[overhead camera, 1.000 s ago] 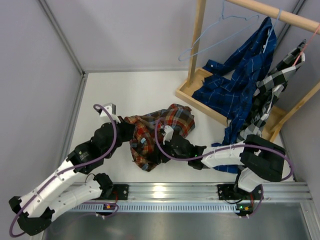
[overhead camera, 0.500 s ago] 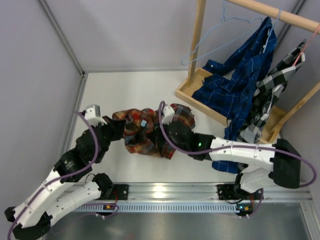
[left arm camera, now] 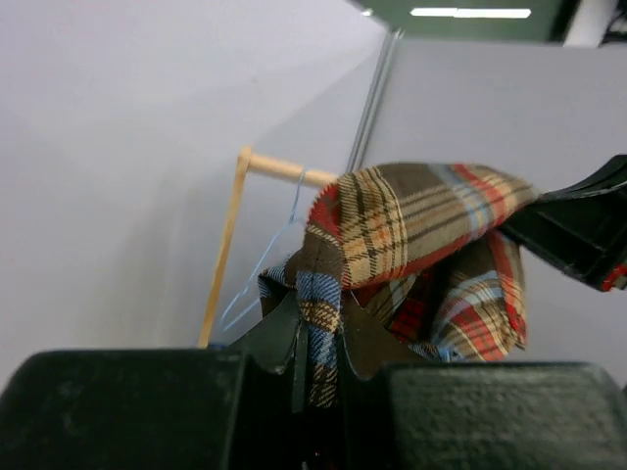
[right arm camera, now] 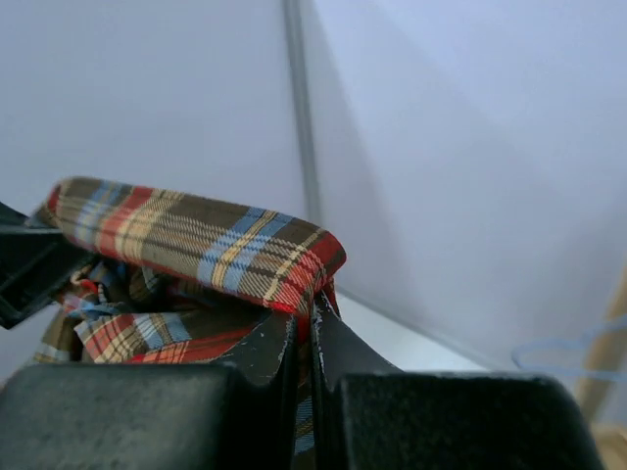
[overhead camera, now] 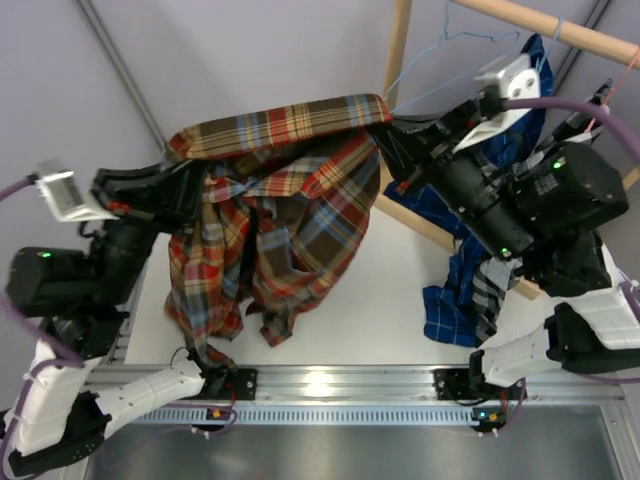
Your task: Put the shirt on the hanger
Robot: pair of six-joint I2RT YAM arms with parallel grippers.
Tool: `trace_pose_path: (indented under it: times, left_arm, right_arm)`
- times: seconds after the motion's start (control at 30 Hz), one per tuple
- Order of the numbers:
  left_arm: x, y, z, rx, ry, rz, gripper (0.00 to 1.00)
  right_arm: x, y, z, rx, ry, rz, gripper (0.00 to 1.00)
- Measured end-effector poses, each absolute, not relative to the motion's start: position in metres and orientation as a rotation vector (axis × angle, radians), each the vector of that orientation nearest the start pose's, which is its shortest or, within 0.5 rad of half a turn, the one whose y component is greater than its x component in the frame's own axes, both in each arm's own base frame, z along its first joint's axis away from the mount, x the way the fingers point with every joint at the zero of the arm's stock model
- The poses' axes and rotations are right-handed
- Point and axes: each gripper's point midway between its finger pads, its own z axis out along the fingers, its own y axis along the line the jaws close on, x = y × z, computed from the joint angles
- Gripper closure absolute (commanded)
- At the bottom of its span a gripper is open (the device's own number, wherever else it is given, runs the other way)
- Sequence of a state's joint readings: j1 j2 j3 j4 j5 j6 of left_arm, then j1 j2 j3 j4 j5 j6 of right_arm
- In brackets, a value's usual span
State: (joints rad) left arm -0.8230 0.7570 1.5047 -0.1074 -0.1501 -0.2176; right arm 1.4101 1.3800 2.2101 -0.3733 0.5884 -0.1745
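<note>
Shirt: held aloft, stretched between left gripper and right gripper, both clenched on cloth; hanger bare, threading not yet begun.

High above the bench, the shirt hangs stretched between left gripper and right gripper, near the hanger.

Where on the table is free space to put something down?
Free: the white table patch between the hanging shirt, the dark blue shirt and the near rail. Crowded: the far right, where the wooden rack base and its shirts are.
</note>
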Motion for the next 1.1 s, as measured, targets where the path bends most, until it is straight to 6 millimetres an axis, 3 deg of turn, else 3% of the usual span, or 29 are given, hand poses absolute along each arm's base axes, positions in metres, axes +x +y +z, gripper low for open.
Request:
trace_pose_path:
  times: [0.07, 0.17, 0.27, 0.37, 0.4, 0.43, 0.5, 0.53, 0.57, 0.67, 0.83, 1.1]
  left_arm:
    - [0.162, -0.145, 0.590, 0.154, 1.041, -0.870, 1.00]
    - [0.202, -0.174, 0.507, 0.123, 1.255, -0.822, 1.00]
    - [0.234, -0.199, 0.390, 0.094, 1.535, -0.755, 1.00]
    - [0.245, -0.215, 0.266, 0.082, 1.832, -0.676, 1.00]
    - [0.244, -0.216, 0.229, 0.079, 1.924, -0.640, 0.95]
    - [0.241, -0.214, 0.205, 0.079, 1.987, -0.615, 0.87]
    - [0.232, -0.210, 0.165, 0.081, 2.096, -0.575, 0.61]
    - [0.229, -0.209, 0.157, 0.087, 2.123, -0.569, 0.17]
    - [0.227, -0.210, 0.155, 0.089, 2.136, -0.579, 0.02]
    - [0.225, -0.213, 0.161, 0.054, 2.148, -0.611, 0.02]
    - [0.214, -0.201, 0.154, -0.026, 2.227, -0.586, 0.02]
    - [0.165, -0.194, 0.129, 0.011, 2.393, -0.694, 0.14]
  right_arm:
    - [0.164, 0.275, 0.620, -0.409, 1.242, 0.637, 1.00]
    - [0.181, 0.276, 0.555, -0.429, 1.378, 0.487, 1.00]
    - [0.202, 0.288, 0.456, -0.500, 1.561, 0.372, 1.00]
    - [0.224, 0.288, 0.334, -0.568, 1.784, 0.252, 1.00]
    - [0.227, 0.284, 0.290, -0.593, 1.866, 0.209, 1.00]
    - [0.226, 0.279, 0.263, -0.613, 1.923, 0.181, 1.00]
    - [0.223, 0.265, 0.212, -0.629, 2.038, 0.137, 1.00]
    - [0.222, 0.261, 0.202, -0.624, 2.066, 0.131, 1.00]
    - [0.225, 0.256, 0.194, -0.598, 2.091, 0.127, 1.00]
    - [0.240, 0.240, 0.187, -0.487, 2.136, 0.139, 1.00]
    - [0.266, 0.203, 0.194, -0.313, 2.147, 0.152, 1.00]
    - [0.291, 0.171, 0.196, -0.207, 2.173, 0.174, 1.00]
